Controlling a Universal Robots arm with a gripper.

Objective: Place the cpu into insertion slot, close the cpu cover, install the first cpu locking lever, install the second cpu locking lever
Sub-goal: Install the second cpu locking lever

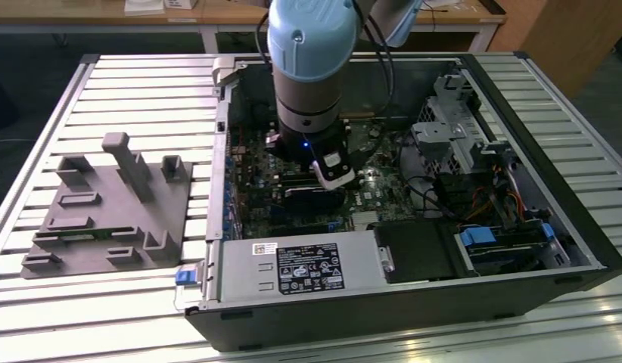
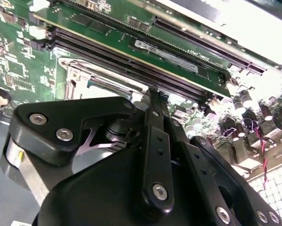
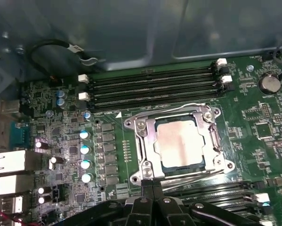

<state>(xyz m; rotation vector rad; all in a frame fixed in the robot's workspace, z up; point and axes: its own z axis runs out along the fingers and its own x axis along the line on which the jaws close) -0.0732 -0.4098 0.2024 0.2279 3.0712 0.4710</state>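
Observation:
In the first wrist view the cpu (image 3: 181, 143) lies in the insertion slot (image 3: 217, 113), its silvery face showing through the window of the cpu cover (image 3: 148, 141), which is down flat over it. One wire locking lever (image 3: 178, 107) runs along the socket's edge by the memory slots. The other lever (image 3: 197, 176) runs along the opposite edge. My gripper (image 3: 152, 184) is shut, its black fingertips together at the socket's edge near that second lever's end, with nothing seen between them. In the second wrist view the shut gripper (image 2: 156, 94) points at the socket's corner (image 2: 84, 80). In the exterior view the gripper (image 1: 331, 180) reaches down inside the computer case.
Long black memory slots (image 3: 150, 84) flank the socket on one side and more slots (image 3: 216, 193) on the other. Capacitors (image 3: 85, 149) and a coin battery (image 3: 269, 84) stand nearby. A drive cage (image 1: 452, 128), power supply (image 1: 301, 268) and case walls hem in the arm. A grey fixture (image 1: 109, 212) lies outside.

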